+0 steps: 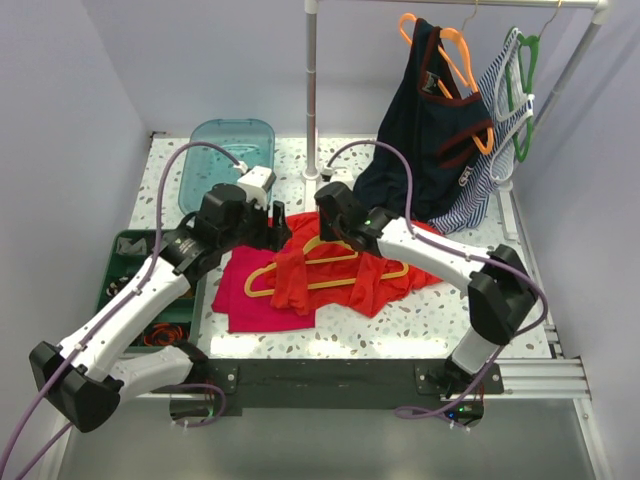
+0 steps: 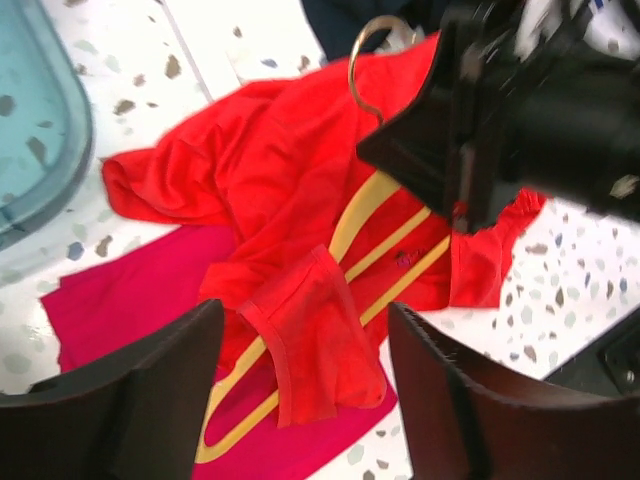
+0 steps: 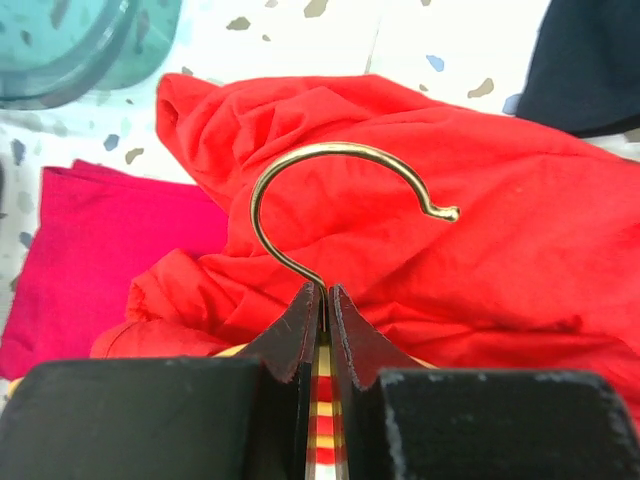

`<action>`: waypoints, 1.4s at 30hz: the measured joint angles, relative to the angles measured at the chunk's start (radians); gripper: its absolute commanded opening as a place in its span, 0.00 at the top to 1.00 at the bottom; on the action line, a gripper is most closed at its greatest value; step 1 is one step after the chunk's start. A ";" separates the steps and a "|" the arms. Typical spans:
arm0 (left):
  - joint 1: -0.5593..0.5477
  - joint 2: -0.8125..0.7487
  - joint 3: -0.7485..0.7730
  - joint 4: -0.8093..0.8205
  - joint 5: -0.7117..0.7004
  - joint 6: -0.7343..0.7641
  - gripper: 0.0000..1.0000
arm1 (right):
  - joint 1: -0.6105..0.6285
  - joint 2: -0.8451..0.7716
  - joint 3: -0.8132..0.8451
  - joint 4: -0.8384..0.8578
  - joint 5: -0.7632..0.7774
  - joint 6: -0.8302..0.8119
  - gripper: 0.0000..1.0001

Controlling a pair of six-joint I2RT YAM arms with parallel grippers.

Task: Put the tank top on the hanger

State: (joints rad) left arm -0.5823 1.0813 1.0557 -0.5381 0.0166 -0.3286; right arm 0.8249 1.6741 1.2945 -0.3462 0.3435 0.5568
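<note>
- Red-orange tank top (image 1: 395,288): crumpled at mid-tabletop (image 1: 400,335), well in from every edge, its left part over a flat magenta cloth (image 1: 250,300).
- Hanger (image 2: 352,215): pale yellow, lying on the tank top, a fold of fabric crossing its bars.
- Right jaws: closed on the hanger at the base of its metal hook.
- Left jaws: wide apart, empty, above the tank top.

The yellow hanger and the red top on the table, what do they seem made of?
The hanger looks like smooth pale yellow plastic, thin and evenly coloured; its hook seems metal, with a brassy gleam. The tank top appears thin matte fabric, crumpling into soft folds; the fibre cannot be told.
</note>
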 measured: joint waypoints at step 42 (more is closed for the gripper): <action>-0.005 0.112 -0.020 0.072 0.513 0.275 1.00 | 0.019 -0.379 0.035 -0.121 0.090 -0.109 1.00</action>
State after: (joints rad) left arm -0.5873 1.1931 1.0355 -0.4656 0.5297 -0.0532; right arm 0.8440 1.2949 1.3296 -0.4667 0.4332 0.4480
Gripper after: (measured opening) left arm 0.115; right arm 0.061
